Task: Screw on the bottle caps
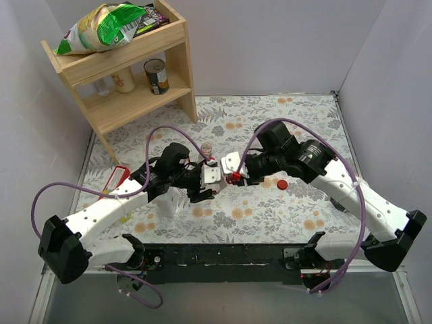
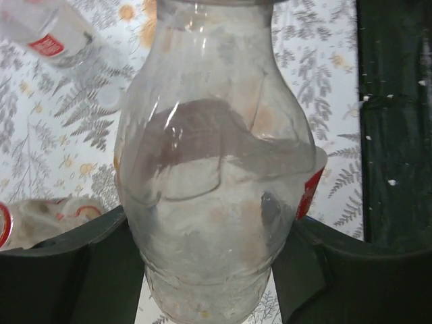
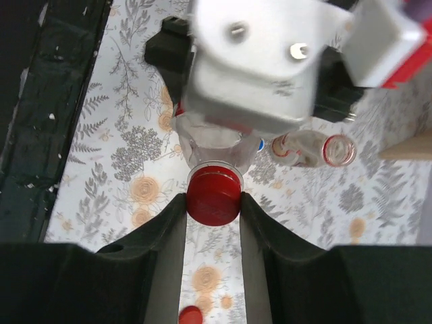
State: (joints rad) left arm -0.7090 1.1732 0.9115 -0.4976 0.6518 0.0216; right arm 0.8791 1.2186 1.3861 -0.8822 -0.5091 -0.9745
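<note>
Two arms, top view: left end effector [image 1: 210,177] and right end effector [image 1: 236,177] meet over the middle of the bench [image 1: 304,121], a red cap [image 1: 235,177] between them; loose red cap [image 1: 281,183] on the bench beside the right arm; wooden shelf [image 1: 135,74] at far left.
Left wrist view: fingers [image 2: 67,270] closed on the body of the clear bottle [image 2: 216,169]; labelled bottle [image 2: 54,34] on the bench beyond.
Right wrist view: fingers [image 3: 162,243] clamped on the red cap, which sits at the clear bottle's neck; open-mouthed bottle [image 3: 310,148] beyond.
</note>
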